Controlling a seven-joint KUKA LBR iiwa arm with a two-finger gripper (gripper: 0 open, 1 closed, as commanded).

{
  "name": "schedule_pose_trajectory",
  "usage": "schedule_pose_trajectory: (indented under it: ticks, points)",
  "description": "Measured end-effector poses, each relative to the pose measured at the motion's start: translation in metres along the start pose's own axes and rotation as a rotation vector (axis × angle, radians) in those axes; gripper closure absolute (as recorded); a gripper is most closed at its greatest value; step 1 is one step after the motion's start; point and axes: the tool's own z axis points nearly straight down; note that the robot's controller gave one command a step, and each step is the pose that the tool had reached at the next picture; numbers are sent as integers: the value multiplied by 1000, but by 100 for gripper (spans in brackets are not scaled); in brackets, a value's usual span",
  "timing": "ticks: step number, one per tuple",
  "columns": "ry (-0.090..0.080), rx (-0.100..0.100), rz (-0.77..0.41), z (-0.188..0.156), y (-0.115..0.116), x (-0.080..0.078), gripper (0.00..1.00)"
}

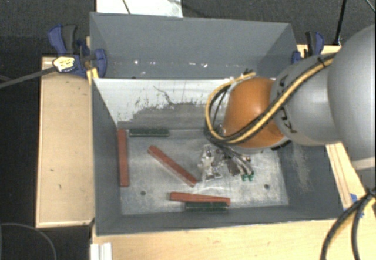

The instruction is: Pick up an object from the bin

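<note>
the big grey arm [329,100] leaned in from the right, its orange cover [252,113] hiding the wrist. the gripper [218,168] was low in the middle of the bin [188,47], just beside the lower end of the slanted red-brown stick [171,165]. i could not tell if it was spread or pinched.

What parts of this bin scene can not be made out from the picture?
- The floor of the bin under the orange wrist cover: camera view, hidden by the cover and the arm.
- The small green thing beside the gripper: camera view, too small to name.
- The dark green stick at the front wall: camera view; whether it lies under or beside the reddish-brown stick cannot be told.
</note>
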Motion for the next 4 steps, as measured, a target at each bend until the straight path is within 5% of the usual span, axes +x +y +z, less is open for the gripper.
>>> schedule_pose_trajectory:
  ticks: [1, 2, 3, 4]
  points:
    - [0, 0, -2, 2, 0, 1, 0]
    - [0, 0, -2, 2, 0, 1, 0]
    - [3, -4, -84, 2, 92, -27, 100]
    - [3, -4, -84, 2, 92, -27, 100]
